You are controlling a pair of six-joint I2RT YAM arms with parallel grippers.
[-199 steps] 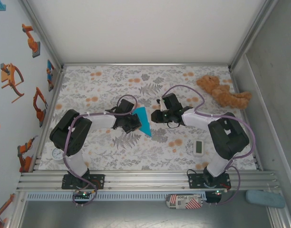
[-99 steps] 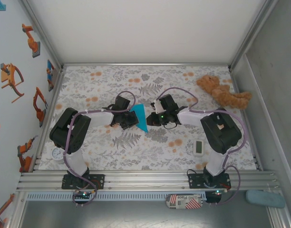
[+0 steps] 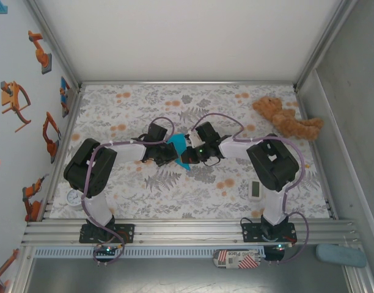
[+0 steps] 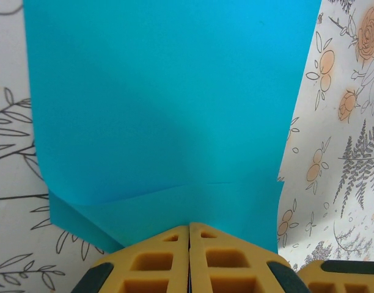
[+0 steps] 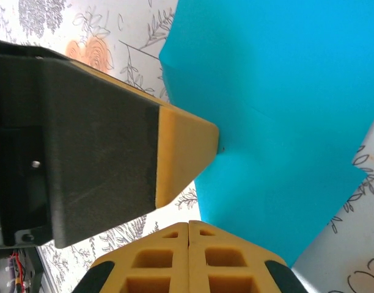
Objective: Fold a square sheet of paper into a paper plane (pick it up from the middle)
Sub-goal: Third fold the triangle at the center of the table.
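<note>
The square sheet of paper (image 3: 179,149), bright cyan and folded to a narrow pointed shape, hangs above the table's middle between both grippers. My left gripper (image 3: 172,152) is shut on its left side. In the left wrist view the paper (image 4: 175,110) spreads beyond the closed yellow tips of the left gripper (image 4: 189,226), with a fold line just above them. My right gripper (image 3: 191,151) is shut at the sheet's right side. In the right wrist view its tips (image 5: 189,223) meet the paper's (image 5: 278,110) lower corner; a pinch cannot be made out. The left gripper's finger (image 5: 184,149) reaches in there.
A brown teddy bear (image 3: 288,119) lies at the back right of the flowered tablecloth (image 3: 126,104). A small white timer (image 3: 255,189) sits near the right arm's elbow. A round white dial (image 3: 74,198) rests at the front left.
My right gripper has moved left to the paper and closed. The left gripper has drawn the paper slightly back and left, still holding it.
</note>
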